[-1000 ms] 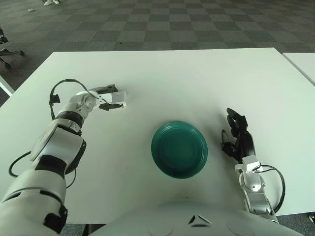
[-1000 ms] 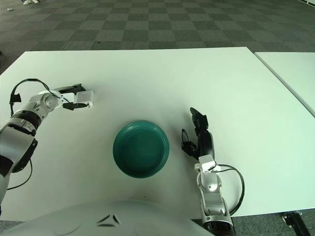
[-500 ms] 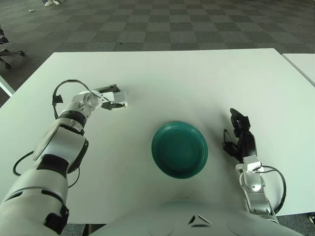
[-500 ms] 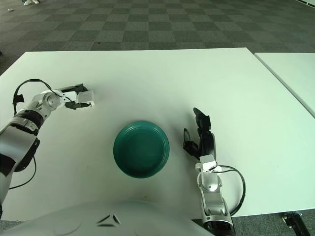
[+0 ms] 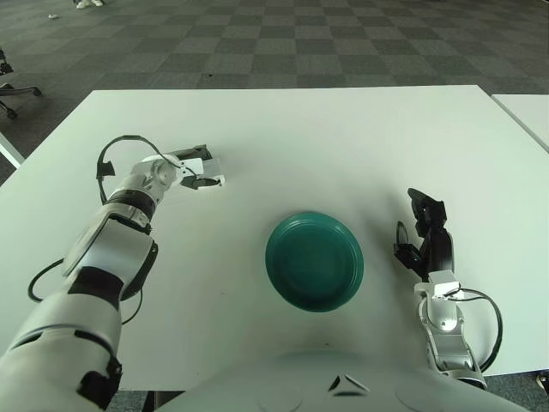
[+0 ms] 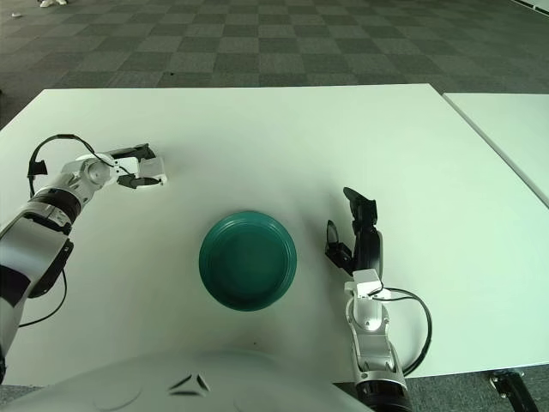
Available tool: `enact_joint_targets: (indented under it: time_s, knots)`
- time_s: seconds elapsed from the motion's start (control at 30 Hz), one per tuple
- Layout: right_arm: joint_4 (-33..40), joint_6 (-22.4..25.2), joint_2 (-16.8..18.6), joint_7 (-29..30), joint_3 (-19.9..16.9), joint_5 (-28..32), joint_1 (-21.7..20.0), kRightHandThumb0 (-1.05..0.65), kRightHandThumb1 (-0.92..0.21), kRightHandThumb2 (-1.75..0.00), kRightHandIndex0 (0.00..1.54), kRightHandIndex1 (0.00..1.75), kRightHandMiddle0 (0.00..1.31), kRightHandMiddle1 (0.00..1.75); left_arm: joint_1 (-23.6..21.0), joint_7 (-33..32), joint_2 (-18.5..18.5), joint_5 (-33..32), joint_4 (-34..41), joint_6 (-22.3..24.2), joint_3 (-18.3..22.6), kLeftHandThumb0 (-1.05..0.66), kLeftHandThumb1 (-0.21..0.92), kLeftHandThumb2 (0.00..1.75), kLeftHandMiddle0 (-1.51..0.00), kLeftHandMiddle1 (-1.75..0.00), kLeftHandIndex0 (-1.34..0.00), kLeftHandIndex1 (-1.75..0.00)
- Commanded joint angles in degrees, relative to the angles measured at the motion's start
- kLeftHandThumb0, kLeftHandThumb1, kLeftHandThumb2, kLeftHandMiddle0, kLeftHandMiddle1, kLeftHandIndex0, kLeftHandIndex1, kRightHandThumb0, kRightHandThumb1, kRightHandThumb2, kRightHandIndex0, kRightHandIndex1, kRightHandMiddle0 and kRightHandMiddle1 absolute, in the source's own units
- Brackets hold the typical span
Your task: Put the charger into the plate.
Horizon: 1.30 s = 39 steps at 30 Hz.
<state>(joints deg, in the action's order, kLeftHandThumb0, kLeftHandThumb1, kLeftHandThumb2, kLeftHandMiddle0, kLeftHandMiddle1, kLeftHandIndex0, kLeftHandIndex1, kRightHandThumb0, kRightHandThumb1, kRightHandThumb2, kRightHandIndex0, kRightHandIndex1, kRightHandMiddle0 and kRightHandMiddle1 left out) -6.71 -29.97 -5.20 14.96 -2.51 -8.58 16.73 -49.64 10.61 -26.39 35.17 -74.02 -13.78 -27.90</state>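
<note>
A small white charger (image 5: 209,172) is at the left of the white table, and my left hand (image 5: 196,168) is closing on it, dark fingers above and below the block. The same charger (image 6: 153,168) shows in the right eye view. A round dark green plate (image 5: 314,261) lies at the table's middle front, to the right of the charger and nearer to me, with nothing in it. My right hand (image 5: 425,235) shows to the right of the plate, its black fingers relaxed and holding nothing.
The white table (image 5: 343,146) spreads wide behind the plate. A second white table (image 5: 530,112) begins at the far right edge. Checkered dark carpet (image 5: 283,43) lies beyond. A black cable (image 5: 107,159) loops off my left wrist.
My left hand has shifted slightly right and away from me, closing its fingers around the charger. My right hand has drifted a little to the right, away from the plate.
</note>
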Motion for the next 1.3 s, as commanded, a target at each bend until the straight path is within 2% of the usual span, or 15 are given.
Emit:
enact_joint_targets:
  time_s: [0.0, 0.03, 0.1, 0.27, 0.37, 0.4, 0.47, 0.5, 0.53, 0.63, 0.77, 0.93, 1.27]
  knots:
    - [-9.05, -1.5, 0.62, 0.46, 0.53, -2.07, 2.5, -0.78, -0.92, -0.65, 0.27, 0.02, 0.0, 0.94, 3.98, -2.08, 4.06, 2.39, -3.09, 1.91, -2.27, -0.7, 0.85, 0.38, -0.47, -0.3, -0.32, -1.7]
    - [-9.13, -1.48, 0.6, 0.47, 0.52, -2.05, 2.41, -0.78, -0.92, -0.65, 0.27, 0.02, 0.0, 0.94, 4.33, -3.16, 4.35, 2.51, -3.71, 2.35, -2.28, -0.6, 0.73, 0.63, -0.44, -0.36, -0.37, -1.72]
    - [-9.21, -1.46, 0.57, 0.48, 0.52, -2.03, 2.32, -0.78, -0.92, -0.65, 0.27, 0.02, 0.0, 0.94, 5.08, -5.35, 4.93, 2.48, -4.52, 3.07, -2.02, -0.5, 0.59, 0.9, -0.39, -0.37, -0.43, -1.73]
    - [-9.6, -1.34, 0.42, 0.46, 0.45, -1.9, 1.8, -0.78, -0.92, -0.65, 0.28, 0.02, 0.0, 0.94, 4.95, -6.77, 5.16, 1.65, -4.39, 2.54, -1.09, -0.45, 0.47, 1.11, -0.39, -0.25, -0.5, -1.74]
    - [-9.98, -1.27, 0.29, 0.42, 0.36, -1.77, 1.36, -0.78, -0.92, -0.65, 0.28, 0.02, 0.0, 0.94, 4.98, -7.14, 5.18, 0.43, -4.11, 2.25, 0.14, -0.46, 0.39, 1.22, -0.48, -0.24, -0.55, -1.75]
    - [-10.09, -1.26, 0.25, 0.42, 0.34, -1.74, 1.24, -0.78, -0.92, -0.65, 0.28, 0.02, 0.0, 0.94, 5.05, -7.39, 5.28, -0.02, -4.02, 2.32, 0.61, -0.46, 0.37, 1.23, -0.49, -0.24, -0.56, -1.75]
    - [-10.3, -1.25, 0.18, 0.41, 0.31, -1.68, 1.03, -0.78, -0.92, -0.65, 0.28, 0.02, 0.0, 0.94, 5.14, -7.96, 5.47, -0.52, -3.91, 2.49, 1.22, -0.47, 0.34, 1.28, -0.59, -0.36, -0.59, -1.75]
    - [-10.41, -1.26, 0.15, 0.42, 0.29, -1.65, 0.93, -0.78, -0.92, -0.65, 0.28, 0.02, 0.0, 0.94, 5.18, -8.22, 5.53, -0.68, -3.87, 2.55, 1.39, -0.38, 0.33, 1.3, -0.58, -0.63, -0.58, -1.75]
    - [-10.58, -1.25, 0.1, 0.41, 0.26, -1.6, 0.76, -0.78, -0.92, -0.65, 0.28, 0.02, 0.0, 0.94, 5.27, -8.78, 5.65, -0.92, -3.8, 2.64, 1.64, -0.24, 0.31, 1.32, -0.56, -1.03, -0.56, -1.75]
    - [-11.08, -1.27, -0.05, 0.38, 0.18, -1.48, 0.28, -0.78, -0.92, -0.65, 0.28, 0.01, 0.0, 0.94, 5.46, -10.26, 5.97, -1.39, -3.71, 2.88, 2.26, -0.08, 0.13, 1.43, -0.82, -1.2, -0.65, -1.75]
    - [-11.79, -1.28, -0.24, 0.38, 0.08, -1.32, -0.38, -0.78, -0.92, -0.65, 0.28, 0.01, 0.0, 0.94, 5.6, -11.71, 6.2, -1.32, -3.74, 2.97, 2.66, -0.02, 0.03, 1.54, -0.91, -1.39, -0.66, -1.75]
    - [-12.46, -1.26, -0.41, 0.37, 0.0, -1.19, -1.06, -0.78, -0.92, -0.65, 0.28, 0.01, 0.0, 0.94, 6.04, -12.95, 6.06, -1.02, -3.81, 2.71, 2.84, -0.01, -0.01, 1.61, -0.91, -1.52, -0.66, -1.75]
    - [-13.8, -1.43, -0.63, 0.3, -0.26, -1.02, -2.18, -0.78, -0.92, -0.65, 0.28, 0.01, 0.0, 0.94, 6.44, -14.57, 5.9, -0.89, -3.9, 3.27, 2.94, 0.0, -0.05, 1.66, -0.94, -1.56, -0.67, -1.75]
